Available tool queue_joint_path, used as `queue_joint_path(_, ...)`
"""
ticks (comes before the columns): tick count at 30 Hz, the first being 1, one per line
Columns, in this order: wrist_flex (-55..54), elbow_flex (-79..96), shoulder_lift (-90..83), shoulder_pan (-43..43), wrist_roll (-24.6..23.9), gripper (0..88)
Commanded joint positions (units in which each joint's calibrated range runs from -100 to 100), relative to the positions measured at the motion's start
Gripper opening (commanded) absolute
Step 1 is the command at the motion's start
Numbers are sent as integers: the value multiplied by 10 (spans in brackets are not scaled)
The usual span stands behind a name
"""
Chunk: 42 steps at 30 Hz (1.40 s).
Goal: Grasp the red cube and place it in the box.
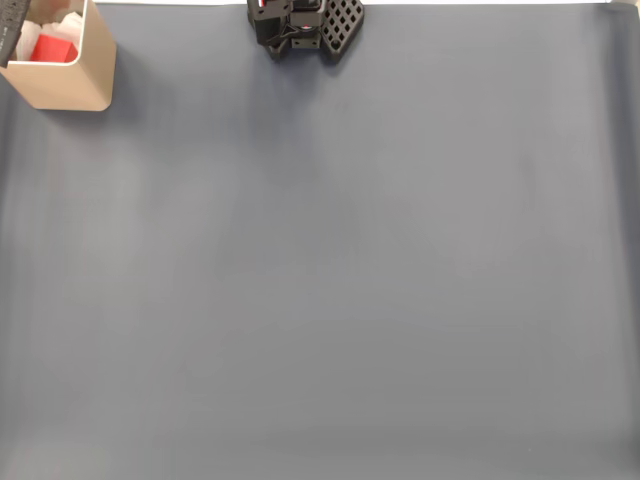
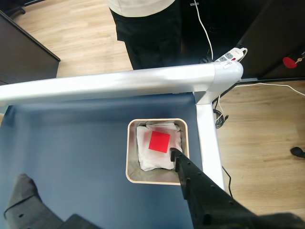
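Spread wide and holding nothing, the gripper (image 2: 102, 174) hung above the box (image 2: 130, 157) in the wrist view, one dark finger (image 2: 183, 167) crossing its near right corner. The red cube (image 2: 159, 141) lay flat on the white padding (image 2: 145, 157) inside the box, just beyond that fingertip, apart from it. Judged from this, the placing looked done, with only a retreat up and away from the box remaining.

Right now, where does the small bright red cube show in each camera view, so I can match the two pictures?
Fixed view: the small bright red cube sits at the top left corner, inside the tan cardboard box.
Wrist view: the cube lies centre frame on white padding inside that box.
Shared landmark: the box's tan walls.
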Motion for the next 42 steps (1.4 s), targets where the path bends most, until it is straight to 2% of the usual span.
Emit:
queue_joint_path(1, -10, -9, -19, -5, -3, 586)
queue_joint_path(4, -11, -9, -18, -5, -4, 559)
queue_joint_path(24, -13, 0, -27, -11, -12, 50)
queue_joint_path(29, -16, 8, -34, -24, -6, 3)
queue_joint_path(34, -24, 22, -47, -61, 8, 0)
queue_joint_path(42, -25, 34, -92, -206, 28, 0)
